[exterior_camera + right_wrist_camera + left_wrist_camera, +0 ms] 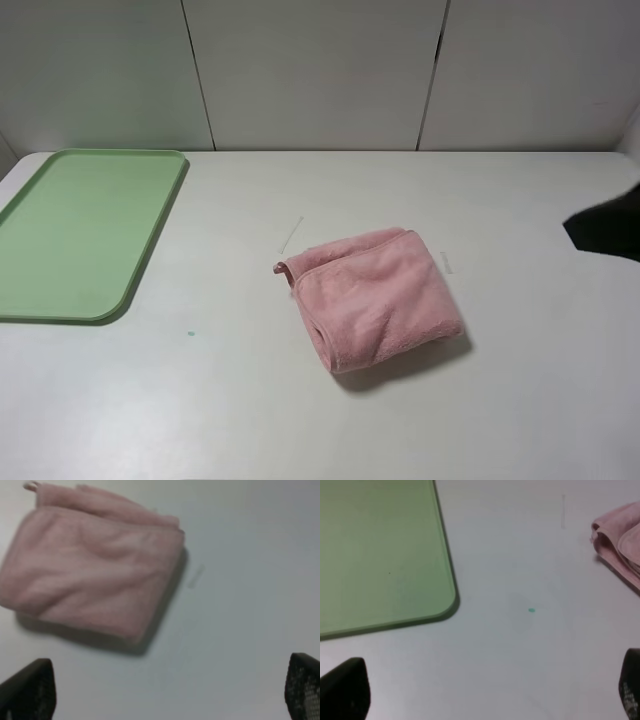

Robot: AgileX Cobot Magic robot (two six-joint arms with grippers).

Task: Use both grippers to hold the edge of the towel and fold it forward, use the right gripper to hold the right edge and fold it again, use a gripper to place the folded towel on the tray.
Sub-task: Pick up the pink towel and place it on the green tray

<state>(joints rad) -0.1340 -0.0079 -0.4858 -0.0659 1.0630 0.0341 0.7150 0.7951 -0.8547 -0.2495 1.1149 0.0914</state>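
- On the white table point(300, 420), roughly mid-surface, the towel point(372, 298) is lying folded into a thick pink packet and casting a shadow on its near-right side.
- The edge of the towel point(350, 248) is running along the packet's far side, with stacked layers showing at the far-left corner.
- The tray point(80, 230) is sitting flat at the far-left of the table, well apart from the towel and not touching it.
- The left gripper point(487, 692) is standing wide open and gripping nothing. Its black fingertips point(345, 690) are showing at either side of the wrist view with bare table between them.
- It is hovering near the tray's rounded near corner, and one towel corner is just peeking into its view.
- The right gripper point(167, 690) is also spread wide and holding nothing. Its fingertips point(30, 692) are hanging clear of the cloth, with the towel lying beyond them.
- A small green speck point(191, 333) is sitting on the table between tray and towel.
- A black shape point(610, 228) is poking in at the right edge of the high view. I can't tell which part of the right arm it is.
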